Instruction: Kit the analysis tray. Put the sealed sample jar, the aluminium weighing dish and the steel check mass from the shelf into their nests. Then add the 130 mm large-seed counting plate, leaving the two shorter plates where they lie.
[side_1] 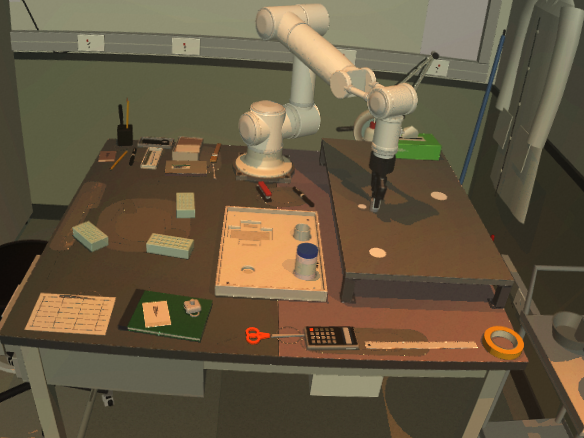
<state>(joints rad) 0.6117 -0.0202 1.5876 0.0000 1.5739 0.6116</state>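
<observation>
The steel check mass (pixel 375 206) is a small grey cylinder on the raised shelf (pixel 415 220), right of the tray. The cream analysis tray (pixel 271 252) lies on the table with the blue-lidded sample jar (pixel 306 261) standing in its front right nest. A grey dish (pixel 303 232) sits in the round nest behind the jar. Three pale green counting plates (pixel 169 245) (pixel 90 235) (pixel 185 204) lie apart on the table's left. My gripper (pixel 376 205) points straight down on the check mass, its fingers closing around it.
The shelf's left edge stands close beside the tray. White discs (pixel 378 252) (pixel 438 195) mark spots on the shelf, and a green box (pixel 418 146) sits at its back. Scissors (pixel 257 334), a calculator (pixel 331 337), a ruler and a tape roll (pixel 503 342) line the front edge.
</observation>
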